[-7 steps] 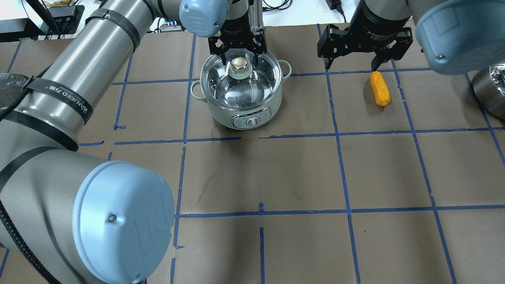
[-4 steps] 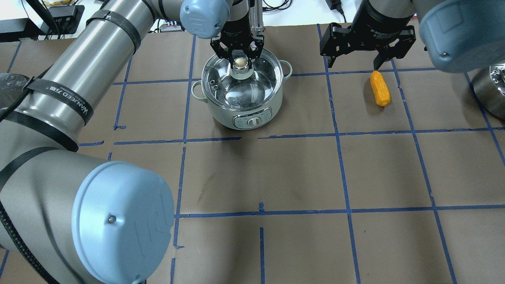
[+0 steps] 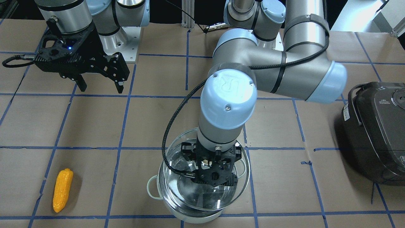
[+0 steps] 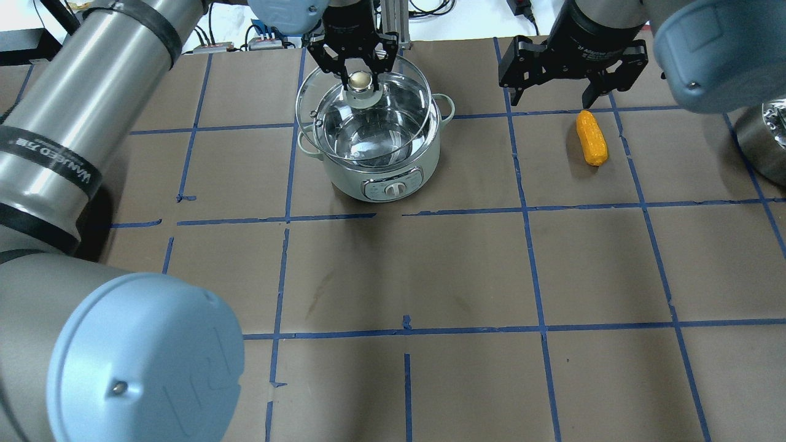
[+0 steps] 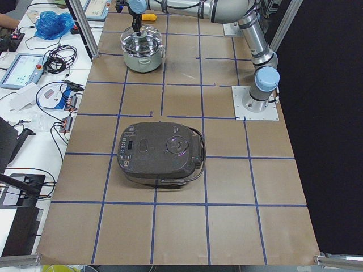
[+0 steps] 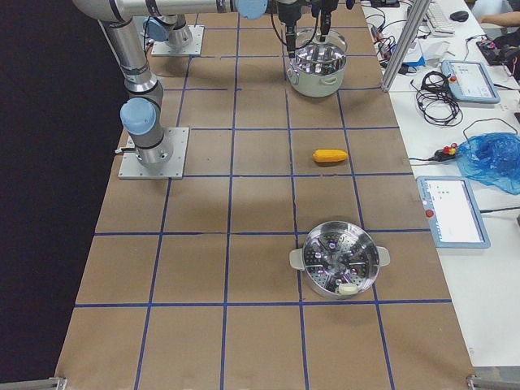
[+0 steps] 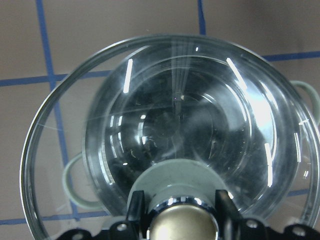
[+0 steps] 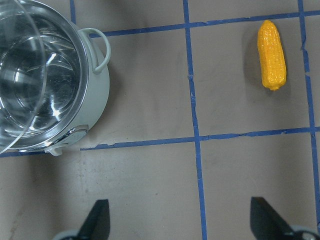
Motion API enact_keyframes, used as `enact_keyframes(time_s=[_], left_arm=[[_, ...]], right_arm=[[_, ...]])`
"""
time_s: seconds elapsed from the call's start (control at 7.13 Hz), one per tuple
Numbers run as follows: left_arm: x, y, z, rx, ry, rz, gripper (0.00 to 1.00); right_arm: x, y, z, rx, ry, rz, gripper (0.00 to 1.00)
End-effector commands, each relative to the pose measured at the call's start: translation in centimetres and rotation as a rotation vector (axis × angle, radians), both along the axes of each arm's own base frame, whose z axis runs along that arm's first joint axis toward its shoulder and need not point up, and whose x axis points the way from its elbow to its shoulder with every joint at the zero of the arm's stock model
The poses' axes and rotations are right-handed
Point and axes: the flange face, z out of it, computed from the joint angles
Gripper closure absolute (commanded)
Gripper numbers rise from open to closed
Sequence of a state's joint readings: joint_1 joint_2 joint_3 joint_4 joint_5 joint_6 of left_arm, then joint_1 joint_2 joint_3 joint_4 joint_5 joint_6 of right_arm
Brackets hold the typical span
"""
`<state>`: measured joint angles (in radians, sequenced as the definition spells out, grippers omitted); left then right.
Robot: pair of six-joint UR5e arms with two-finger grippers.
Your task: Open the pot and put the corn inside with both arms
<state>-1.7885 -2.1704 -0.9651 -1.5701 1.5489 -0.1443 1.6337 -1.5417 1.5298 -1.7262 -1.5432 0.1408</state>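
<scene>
Front view. The bench is covered in brown paper [image 3: 152, 120] crossed by blue tape lines [image 3: 95, 95]. The pot [image 3: 196, 218] stands mid-length, near the operators' long edge. The left gripper [image 3: 208, 163] points straight down over it, jaws clamped on the knob [image 3: 207, 161]. The glass lid [image 3: 182, 147] hangs raised and off centre above the pot. The corn [image 3: 62, 190] lies flat near the same edge, toward the robot's right end, well apart from the pot, with bare paper round it. The right gripper [image 3: 101, 88] hovers nearer the robot's edge, jaws spread, nothing in them. A rice cooker [image 3: 376, 126] stands toward the left end.

Overhead. The lid sits shifted toward the robot's left, so its rim overhangs the pot on that side. Bare paper separates pot and corn. A steamer pot [image 4: 761, 141] shows toward the right end.

Left end view. The rice cooker, closed, stands between this end and the pot. A side table [image 5: 42, 133] with cables and screens runs along the operators' edge.

Right end view. The corn lies between the steamer pot and the pot.

Left wrist. Two black fingers [image 7: 135, 210] pinch the brass-coloured knob. Through the glass the pot's shiny inside shows, offset from the lid.

Right wrist. Both fingertips [image 8: 97, 220] stand wide apart over paper. The corn is far ahead on one side and the pot on the other, and neither is touched.
</scene>
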Motion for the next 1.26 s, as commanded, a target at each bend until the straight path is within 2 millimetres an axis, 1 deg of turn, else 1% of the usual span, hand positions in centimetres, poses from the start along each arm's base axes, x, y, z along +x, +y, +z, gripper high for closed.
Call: enact_keyframes(time_s=[0.0,0.14,0.28,0.42,0.56,0.7,0.84,0.98,1.12], left_arm=[[9.6,-1.0,3.1,-0.004,-0.002,-0.015,0.97],[14.8,-2.1,3.4,-0.008,-0.014,-0.017,0.97],[20.6,-2.9,2.8,0.002,-0.012,-0.003,0.97],[26.8,-2.9,-0.4,0.051,0.003,0.03,0.97],[31.8,-2.6,-4.1,0.052,0.014,0.044,0.98],[33.0,-2.0,-7.7,0.046,0.037,0.066,0.98],[32.9,-1.8,-11.1,0.012,0.029,0.086,0.98],[32.6,-1.5,-15.2,-0.013,0.024,0.121,0.98],[31.1,-1.2,-17.0,-0.052,0.02,0.169,0.98]], right_arm=[[0.2,0.1,0.0,-0.001,0.0,0.006,0.0],[0.2,0.0,0.0,0.0,0.0,0.004,0.0],[0.2,0.1,-0.1,0.002,0.0,0.006,0.0],[-0.1,0.0,-0.1,0.001,0.002,0.001,0.0],[-0.1,0.0,-0.1,0.002,0.002,-0.001,0.0],[-0.1,0.1,-0.1,0.003,0.004,0.001,0.0],[-0.1,0.2,0.0,0.004,0.004,0.001,0.0],[-0.2,0.2,-0.1,0.007,0.004,-0.001,0.0],[-0.3,0.3,-0.3,0.018,0.005,-0.002,0.0]])
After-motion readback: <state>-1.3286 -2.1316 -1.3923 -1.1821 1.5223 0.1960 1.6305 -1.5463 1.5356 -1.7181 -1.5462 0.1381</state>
